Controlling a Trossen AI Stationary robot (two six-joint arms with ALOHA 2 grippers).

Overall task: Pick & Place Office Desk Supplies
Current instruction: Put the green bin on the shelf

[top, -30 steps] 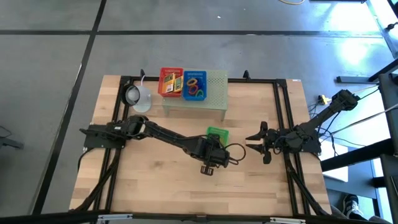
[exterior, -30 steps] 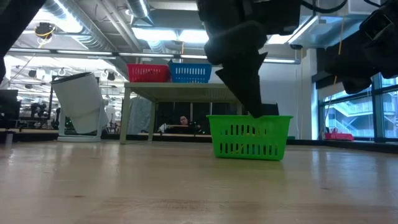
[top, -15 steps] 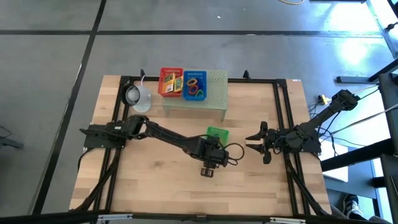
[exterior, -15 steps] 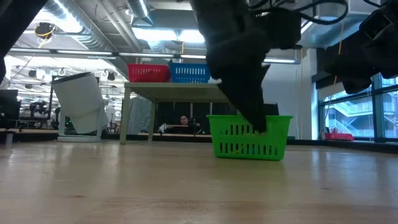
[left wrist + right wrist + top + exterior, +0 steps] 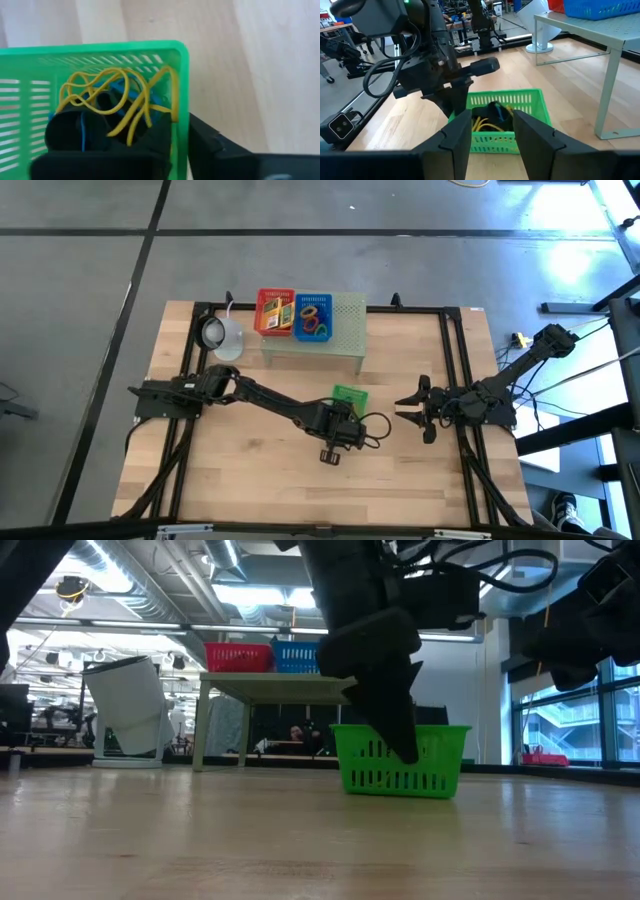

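At the near edge of the green basket, about mid-desk, the left tool reaches down with one finger inside the basket and the other outside, straddling the green wall; whether it grips the wall or anything within cannot be told. Inside the basket, just past the inner finger, lies a tangle of yellow bands with blue bands beneath and a dark item among them. The low view shows the left arm coming down in front of the basket, which stands flat on the desk. To the right, well apart from the basket, the right tool hovers over the desk with its fingers partly open, pointing toward the basket and holding nothing. Farther back a pale green stand carries a red basket holding yellow packets and, beside it on the right, a blue basket with coloured loops. Left of the stand sits a white lamp.
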